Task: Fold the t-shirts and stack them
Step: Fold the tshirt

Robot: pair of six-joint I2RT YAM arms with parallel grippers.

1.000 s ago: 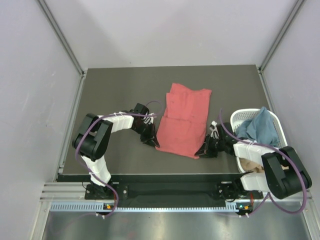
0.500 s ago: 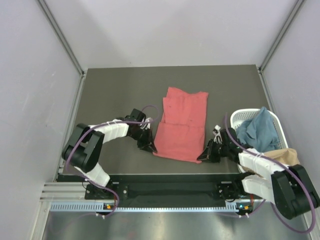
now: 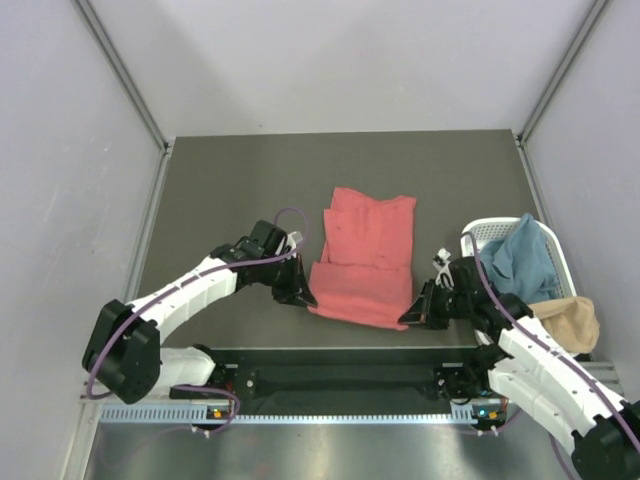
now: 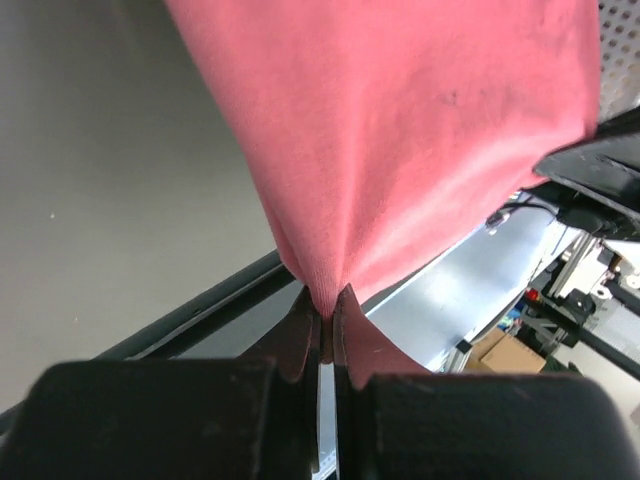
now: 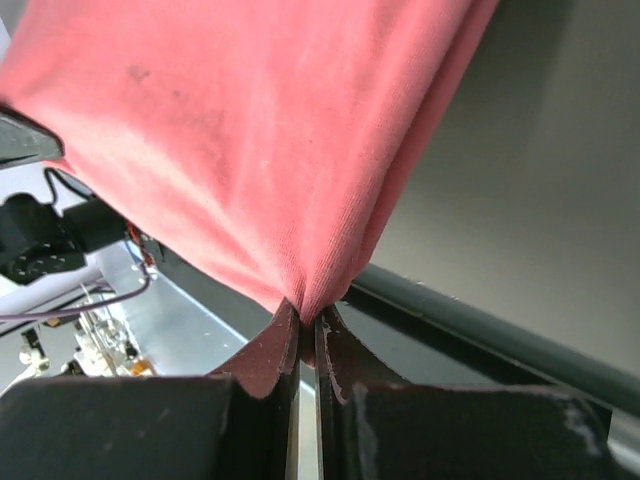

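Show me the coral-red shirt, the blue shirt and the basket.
coral-red t-shirt (image 3: 365,255), top view, middle of the cloth.
blue t-shirt (image 3: 520,262), top view, bunched cloth in basket.
white basket (image 3: 487,224), top view, far rim.

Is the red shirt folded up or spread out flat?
Partly folded. The red shirt shows layered edges and no sleeves sticking out; the left claw and right claw pinch its near corners.

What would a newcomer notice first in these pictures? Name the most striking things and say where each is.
The coral-red t-shirt lies partly folded in the middle of the dark table. The left gripper and right gripper each pinch one near corner of it, jaws shut on the cloth. At the table's right edge a white basket holds a blue shirt, with a tan shirt at its near side.
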